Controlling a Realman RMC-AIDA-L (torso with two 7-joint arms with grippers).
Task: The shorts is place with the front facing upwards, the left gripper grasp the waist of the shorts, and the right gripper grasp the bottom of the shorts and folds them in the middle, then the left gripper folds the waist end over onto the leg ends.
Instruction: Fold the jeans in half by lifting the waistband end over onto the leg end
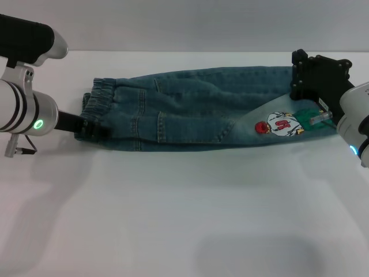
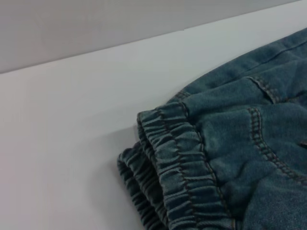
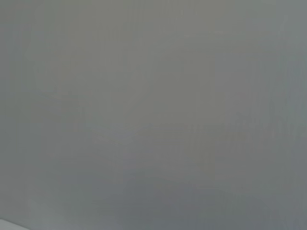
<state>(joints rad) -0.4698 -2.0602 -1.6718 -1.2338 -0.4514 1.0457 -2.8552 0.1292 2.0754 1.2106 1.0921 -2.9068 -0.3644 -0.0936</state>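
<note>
The blue denim shorts (image 1: 190,109) lie folded lengthwise on the white table (image 1: 173,219). The elastic waist (image 1: 95,104) is on the left and the leg ends with a colourful patch (image 1: 282,124) are on the right. My left gripper (image 1: 95,131) sits low at the near corner of the waist, and its black fingers look closed on the fabric. The left wrist view shows the gathered waistband (image 2: 177,167) doubled in two layers. My right gripper (image 1: 295,74) hovers over the leg ends with its jaws shut and holds nothing. The right wrist view shows only grey wall.
White table surface stretches in front of the shorts towards me. The table's far edge (image 1: 184,52) runs just behind the shorts, against a grey wall.
</note>
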